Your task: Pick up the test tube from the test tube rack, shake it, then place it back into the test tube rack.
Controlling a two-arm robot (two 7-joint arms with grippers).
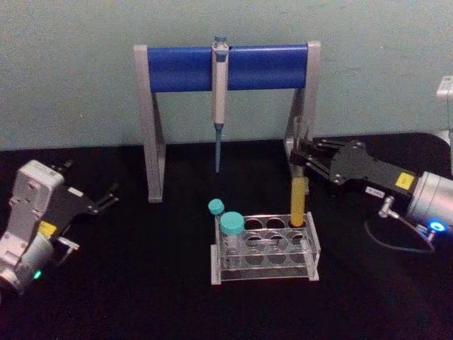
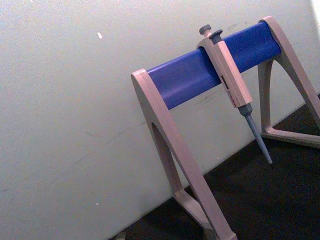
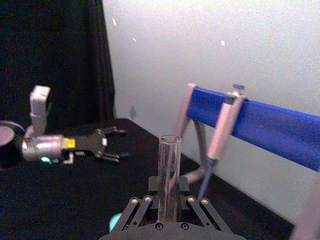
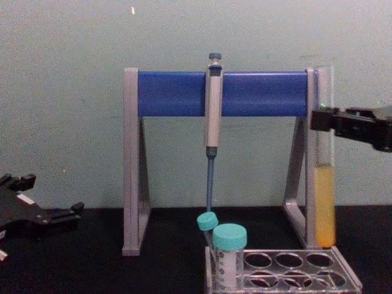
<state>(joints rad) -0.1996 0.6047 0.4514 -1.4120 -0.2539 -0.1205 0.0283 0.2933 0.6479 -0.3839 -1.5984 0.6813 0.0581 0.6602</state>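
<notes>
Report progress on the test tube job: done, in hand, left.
Done: the right gripper is shut on the test tube. In hand: the tube hangs upright, its bottom about level with the back right hole of the test tube rack, not seated. Whether shaking is over cannot be told. Left: at least seating the tube and letting go. The left gripper is parked open at far left.

Black table [image 1: 141, 290]: test tube rack [image 1: 283, 268], pipette stand [image 1: 262, 67] behind.
</notes>
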